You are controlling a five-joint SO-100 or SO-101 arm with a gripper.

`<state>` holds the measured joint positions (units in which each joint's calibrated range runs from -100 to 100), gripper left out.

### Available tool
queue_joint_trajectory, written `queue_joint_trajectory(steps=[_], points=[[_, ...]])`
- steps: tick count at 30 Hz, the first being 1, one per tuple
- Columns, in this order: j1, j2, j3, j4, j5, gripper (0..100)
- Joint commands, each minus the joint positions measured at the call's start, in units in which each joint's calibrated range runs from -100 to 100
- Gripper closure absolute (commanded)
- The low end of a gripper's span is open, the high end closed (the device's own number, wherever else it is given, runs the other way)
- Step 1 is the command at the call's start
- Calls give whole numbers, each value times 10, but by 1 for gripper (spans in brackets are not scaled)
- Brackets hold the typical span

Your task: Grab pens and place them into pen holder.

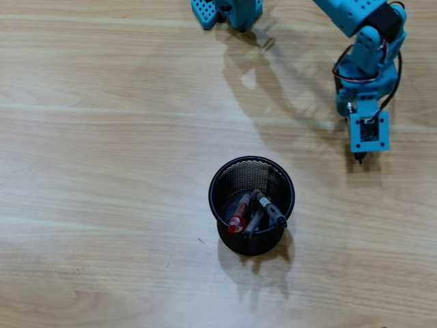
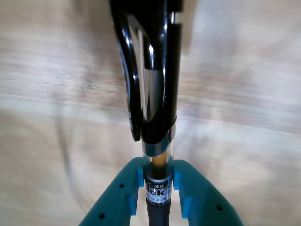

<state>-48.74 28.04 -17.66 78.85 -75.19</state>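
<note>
Hand [image 2: 159, 186]: teal fingers [image 2: 123, 193] pressed against both sides of a black pen [image 2: 150, 70], pinching its barrel; seen at the right in the overhead view.
Pen holder [image 1: 220, 179]: black mesh cup, centre of the wooden bench [image 1: 102, 171], apart from the arm.
Contents: red pen [image 1: 239, 213] and dark pens [image 1: 270, 208], leaning.
Writing: white label on the held pen, blurred, unreadable.

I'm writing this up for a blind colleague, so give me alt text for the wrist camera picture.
Close-up of a teal gripper clamped on a black pen that stands up through the middle of the picture, its clip facing the camera and a clear band just above the fingers. Behind it lies a blurred, light wooden table.
</note>
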Motion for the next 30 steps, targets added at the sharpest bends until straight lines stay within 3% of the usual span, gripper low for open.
queue_joint_trajectory(steps=[1,7,12,18,30], points=[[74,-133,-8,88,38,98],[194,-270,-3,205,100,98],[301,-378,6,210,181,98],[352,-456,10,70,228,98],[331,-461,103,-332,171,98]])
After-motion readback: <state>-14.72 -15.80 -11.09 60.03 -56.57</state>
